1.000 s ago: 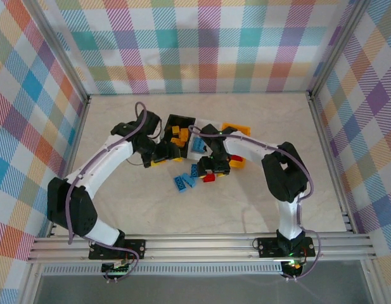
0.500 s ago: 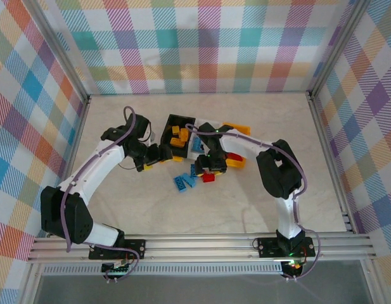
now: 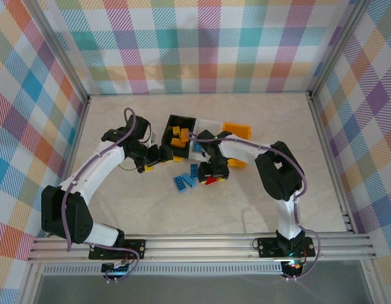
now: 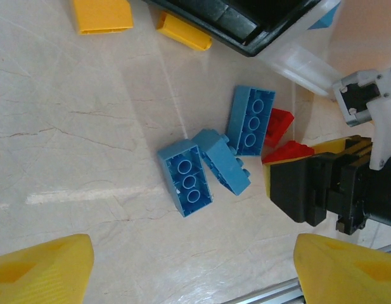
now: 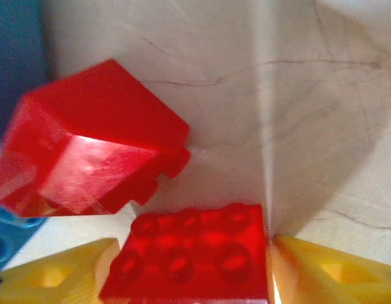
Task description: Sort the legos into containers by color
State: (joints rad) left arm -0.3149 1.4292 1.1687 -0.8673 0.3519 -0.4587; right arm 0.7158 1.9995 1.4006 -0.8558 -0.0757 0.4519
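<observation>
- Bench (image 3: 119,209): black bin (image 3: 181,118), white bin (image 3: 209,123) and yellow-orange bin (image 3: 236,131) in a row, far centre. Loose legos lie just near of them.
- Left claw (image 4: 195,269): spread, empty, left of the blue bricks (image 4: 208,158).
- Right claw (image 5: 192,275): down at the bench, pinching a red brick (image 5: 189,250). A second red brick (image 5: 94,152) lies just beside it.
- Step: picking red. Next: lift clear of neighbours, carry far-right, probably to the yellow-orange bin, and release.

From here the worktop (image 4: 87,126) reads as smooth, marble-veined stone or laminate with a soft sheen. The red lego (image 5: 189,259) and its tilted red neighbour (image 5: 94,152) are glossy hard plastic, the blue legos (image 4: 185,180) more satiny. I see the black bin (image 4: 243,28) as shiny plastic, the white bin (image 4: 303,66) as translucent plastic, and the near-edge rail (image 3: 201,242) as brushed metal
</observation>
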